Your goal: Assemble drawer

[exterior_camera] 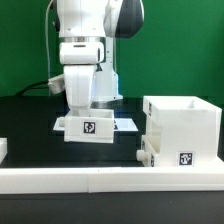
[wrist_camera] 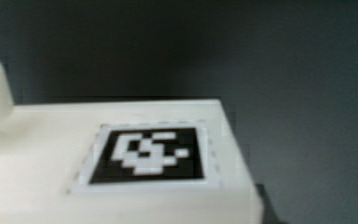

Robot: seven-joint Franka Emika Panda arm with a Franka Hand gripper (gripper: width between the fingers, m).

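At table (exterior_camera: 25,125) centre, tool (exterior_camera: 90,110) low over tray (exterior_camera: 90,129), fingertips hidden; closed on it. Wrist view blurred, but tag (wrist_camera: 153,153) legible.

The drawer's casing (exterior_camera: 182,125) stands on the black table (exterior_camera: 30,125), with a tag (exterior_camera: 186,157) on its near face. To the exterior view's left of the casing sits a small tray (exterior_camera: 90,130) — tagged too — with the gripper (exterior_camera: 88,110) down at its top (fingertips hidden). Before the casing runs a low white rail (exterior_camera: 80,181).
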